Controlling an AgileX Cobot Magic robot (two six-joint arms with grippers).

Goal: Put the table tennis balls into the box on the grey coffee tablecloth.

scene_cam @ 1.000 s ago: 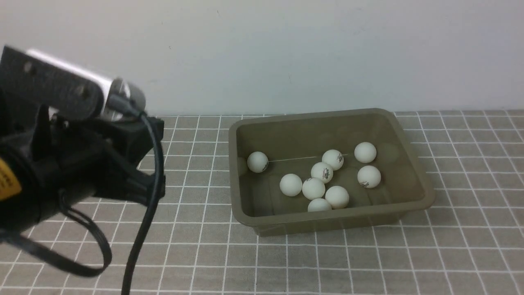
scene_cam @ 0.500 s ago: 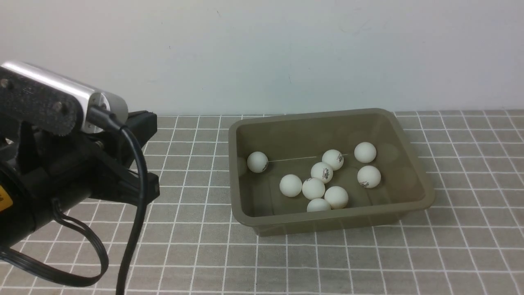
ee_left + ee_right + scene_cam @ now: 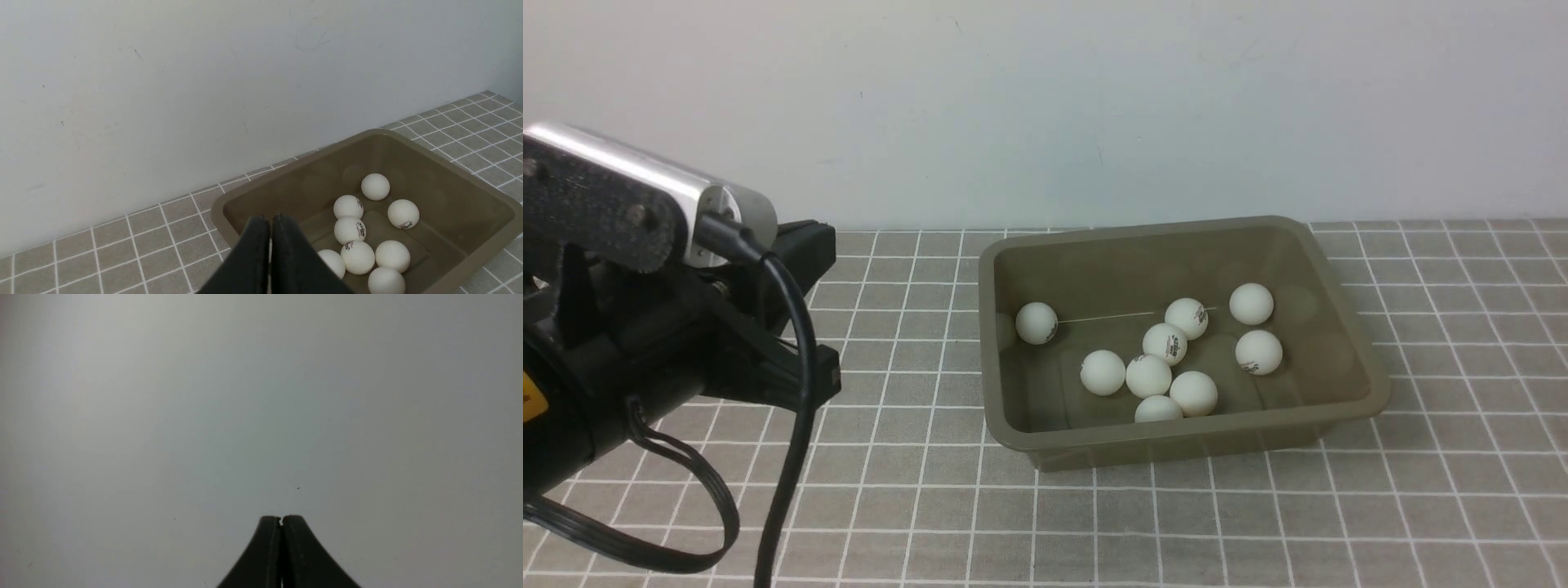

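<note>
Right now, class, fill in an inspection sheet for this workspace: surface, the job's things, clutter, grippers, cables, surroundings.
Surface: grey coffee tablecloth with a white grid, lying flat.
Job's things: olive box upright on the cloth; nine table tennis balls inside it, none seen on the cloth.
Clutter: nothing seen.
Grippers: left gripper shut and empty, held short of the box; right gripper shut and empty, facing the bare wall.
Cables: black cable looping down from the left arm.
Surroundings: plain pale wall behind the table.
</note>
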